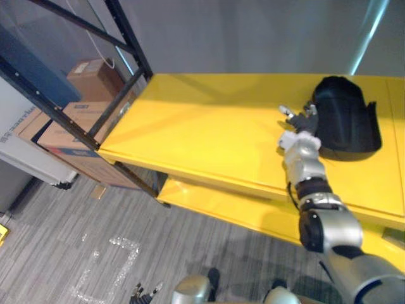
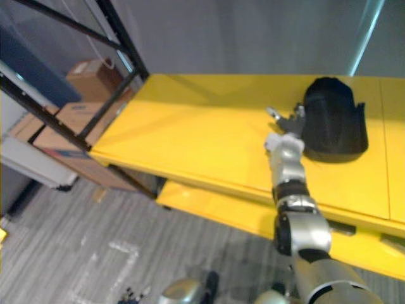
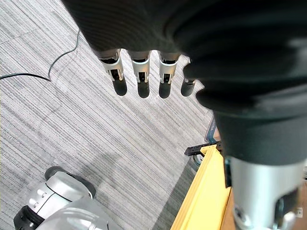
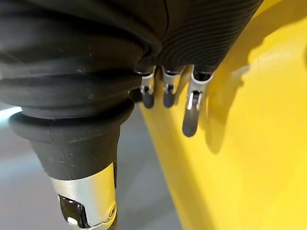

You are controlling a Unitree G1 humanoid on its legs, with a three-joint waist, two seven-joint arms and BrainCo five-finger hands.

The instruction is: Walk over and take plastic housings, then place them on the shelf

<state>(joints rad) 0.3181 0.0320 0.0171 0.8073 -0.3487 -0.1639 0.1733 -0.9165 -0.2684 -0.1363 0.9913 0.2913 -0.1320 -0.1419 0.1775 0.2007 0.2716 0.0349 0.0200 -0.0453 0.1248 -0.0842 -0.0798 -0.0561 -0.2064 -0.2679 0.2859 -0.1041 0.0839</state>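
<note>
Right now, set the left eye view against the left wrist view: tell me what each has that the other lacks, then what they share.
The left eye view adds the black housing lying on top of the yellow shelf, the right hand beside it with fingers spread, and cardboard boxes behind a black rack frame. The left wrist view adds the left hand, fingers straight, hanging over the floor. Both share the grey carpeted floor and the yellow shelf.

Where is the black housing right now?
In the eye views the black housing lies on the top yellow shelf, toward its right end, with the right hand open beside its left edge.
</note>
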